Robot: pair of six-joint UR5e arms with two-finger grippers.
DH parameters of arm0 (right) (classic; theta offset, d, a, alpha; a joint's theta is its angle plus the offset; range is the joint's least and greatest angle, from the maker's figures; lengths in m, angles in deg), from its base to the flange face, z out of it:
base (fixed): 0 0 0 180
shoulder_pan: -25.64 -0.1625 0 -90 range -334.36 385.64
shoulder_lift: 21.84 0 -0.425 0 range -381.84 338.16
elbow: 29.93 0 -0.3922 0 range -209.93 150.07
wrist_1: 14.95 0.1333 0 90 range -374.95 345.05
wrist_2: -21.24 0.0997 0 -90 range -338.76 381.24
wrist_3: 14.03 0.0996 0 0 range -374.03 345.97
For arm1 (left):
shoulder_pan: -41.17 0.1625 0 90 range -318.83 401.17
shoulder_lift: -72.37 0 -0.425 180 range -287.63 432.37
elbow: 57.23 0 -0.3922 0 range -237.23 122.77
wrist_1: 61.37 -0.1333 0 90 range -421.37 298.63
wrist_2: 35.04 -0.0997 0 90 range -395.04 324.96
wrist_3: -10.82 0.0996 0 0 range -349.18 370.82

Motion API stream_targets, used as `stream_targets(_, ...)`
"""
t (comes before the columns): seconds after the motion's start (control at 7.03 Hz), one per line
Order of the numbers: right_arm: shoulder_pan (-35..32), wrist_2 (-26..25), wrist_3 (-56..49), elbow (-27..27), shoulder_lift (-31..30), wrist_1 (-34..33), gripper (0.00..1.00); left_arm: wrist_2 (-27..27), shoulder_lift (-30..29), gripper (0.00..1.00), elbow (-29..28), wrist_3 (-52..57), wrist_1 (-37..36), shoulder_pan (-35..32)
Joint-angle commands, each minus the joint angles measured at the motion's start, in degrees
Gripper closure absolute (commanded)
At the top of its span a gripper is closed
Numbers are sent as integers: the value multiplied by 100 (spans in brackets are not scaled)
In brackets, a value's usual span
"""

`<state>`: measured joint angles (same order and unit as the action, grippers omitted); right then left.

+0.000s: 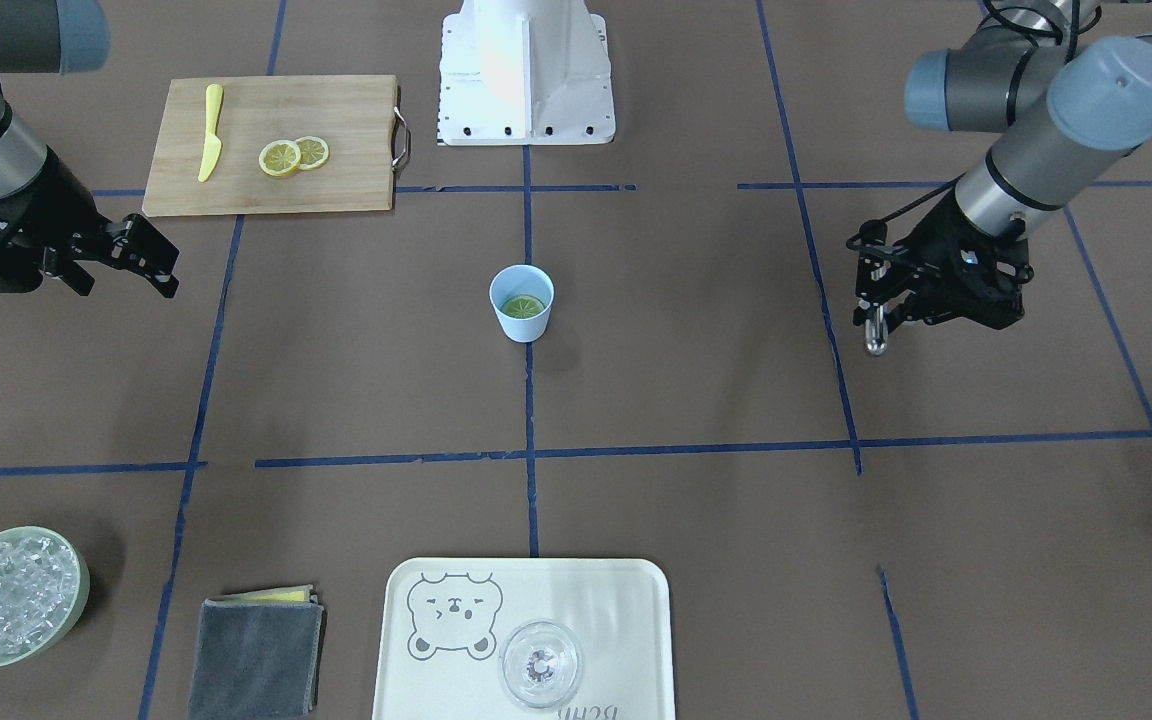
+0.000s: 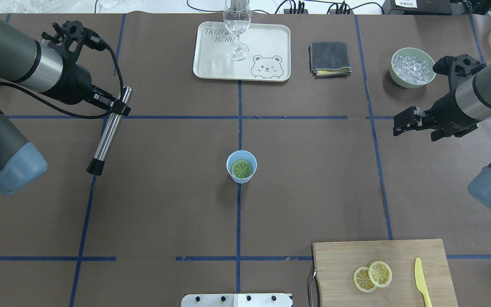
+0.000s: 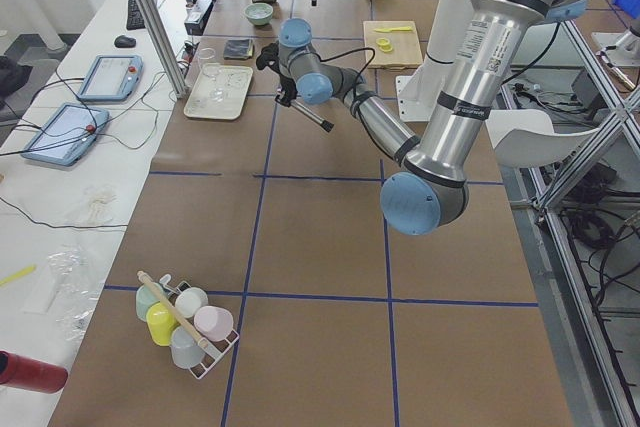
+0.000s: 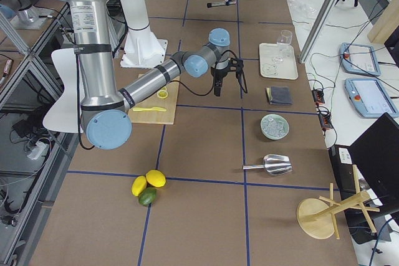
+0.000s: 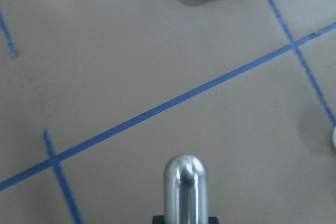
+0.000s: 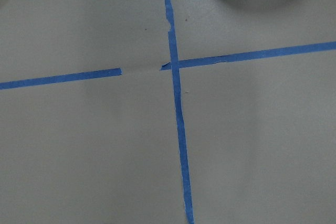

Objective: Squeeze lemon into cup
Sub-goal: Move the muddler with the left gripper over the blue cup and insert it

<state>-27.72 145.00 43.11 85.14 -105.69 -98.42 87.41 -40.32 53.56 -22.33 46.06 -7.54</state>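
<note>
The light-blue cup (image 1: 522,325) (image 2: 241,177) stands upright at the table's centre on a blue tape line. One lemon slice (image 1: 524,306) (image 2: 243,169) lies flat inside it. Two more lemon slices (image 1: 292,156) (image 2: 372,276) overlap on the wooden cutting board (image 1: 336,110) (image 2: 348,256). My left gripper (image 1: 881,312) (image 2: 119,108) is shut on a silver metal rod (image 2: 108,135) (image 5: 185,182) with a black tip, well off to the cup's side. My right gripper (image 1: 151,262) (image 2: 403,123) is open and empty, hovering between the cup and the ice bowl.
A yellow toy knife (image 1: 210,135) (image 2: 421,281) lies on the board. A cream bear tray (image 1: 616,600) (image 2: 211,59) holds a clear glass (image 1: 540,665) (image 2: 237,30). A folded grey cloth (image 1: 256,655) (image 2: 330,57) and a pale-green bowl (image 1: 76,610) (image 2: 395,77) of ice sit beside it.
</note>
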Motion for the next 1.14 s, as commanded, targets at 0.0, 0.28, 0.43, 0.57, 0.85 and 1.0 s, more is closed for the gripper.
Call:
stream_targets(0.0, -17, -1, -10, -11, -9, 7, 0, -1394, -653, 100, 444, 36, 93, 1095)
stream_targets(0.28, -26, -1, -28, 7, -9, 7, 0, -2476, -860, 100, 383, 151, 1481, 1424)
stream_targets(0.43, -44, -1, -28, 15, -26, -2, 0, -2829, -877, 100, -140, 133, 2631, 1600)
stream_targets(0.57, -44, -1, -28, 16, -70, 7, 0, -3929, -851, 100, -528, 151, 3626, 1993)
stream_targets(0.85, -70, -10, -28, 24, -106, 7, 0, -5717, -912, 100, -900, 133, 4232, 3047)
stream_targets(1.0, -61, -10, -28, 24, -106, 7, 0, -5950, -904, 100, -988, 116, 4338, 3165)
